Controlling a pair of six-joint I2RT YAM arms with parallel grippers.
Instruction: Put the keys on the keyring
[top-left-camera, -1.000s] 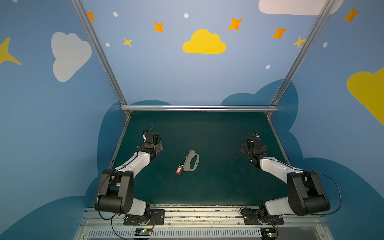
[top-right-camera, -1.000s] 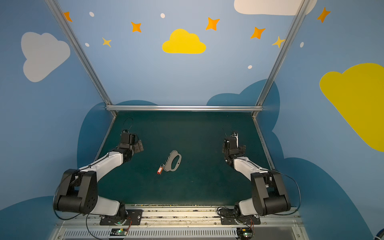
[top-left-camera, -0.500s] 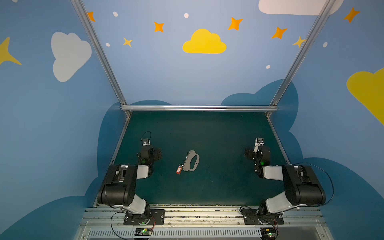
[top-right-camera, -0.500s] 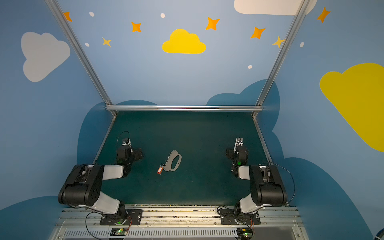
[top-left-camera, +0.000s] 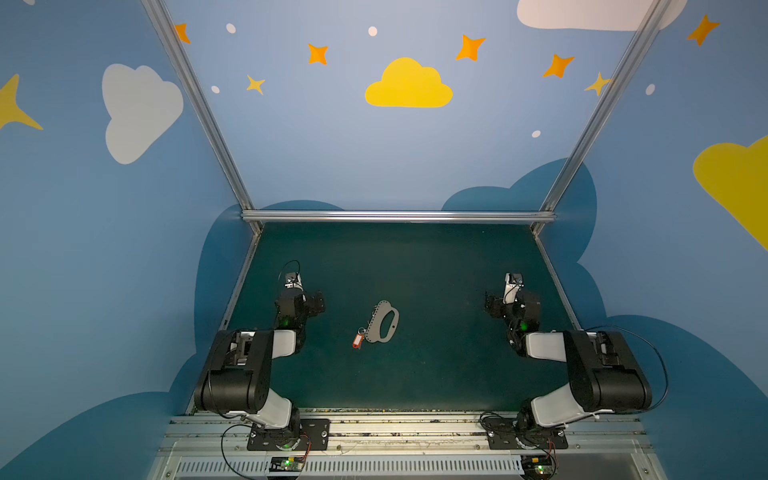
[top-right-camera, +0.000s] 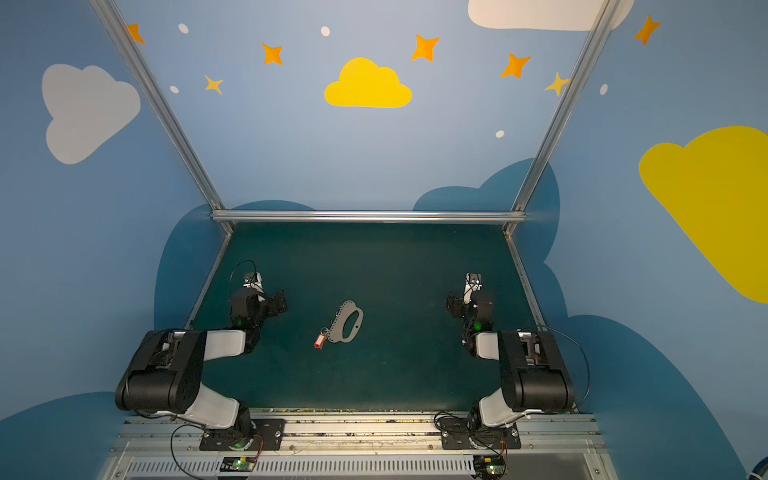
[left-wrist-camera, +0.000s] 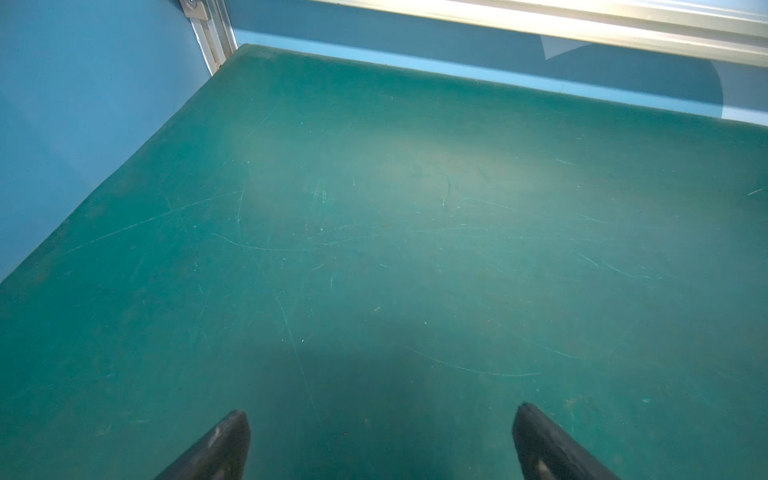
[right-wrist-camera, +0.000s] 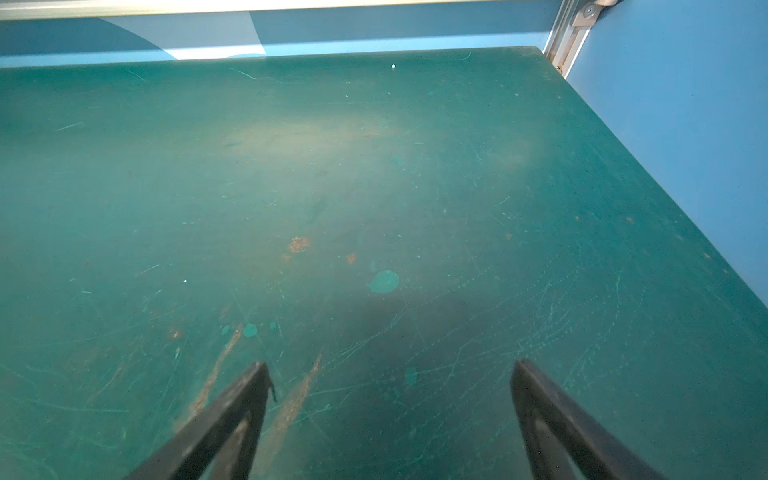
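In both top views the left jaws and right jaws are seen spread wide just above the worktop (top-left-camera: 415, 266), with nothing gripped. The keys (top-left-camera: 357, 340), red-orange tag and all, are found lying flat between the two sets of jaws, a bit nearer the left ones and well apart from both. A keyring (top-left-camera: 361, 331) can be made out at the tag's end, right against the edge of a grey holed plate (top-left-camera: 374, 330). Whether it's threaded through anything can't be told.

In the left wrist view, the left jaws are shown fully apart, with only scratched green worktop seen between the tips.

Same deal in the right wrist view: the right jaws are held wide open, nothing is touched, and stained, scuffed worktop is framed between them.
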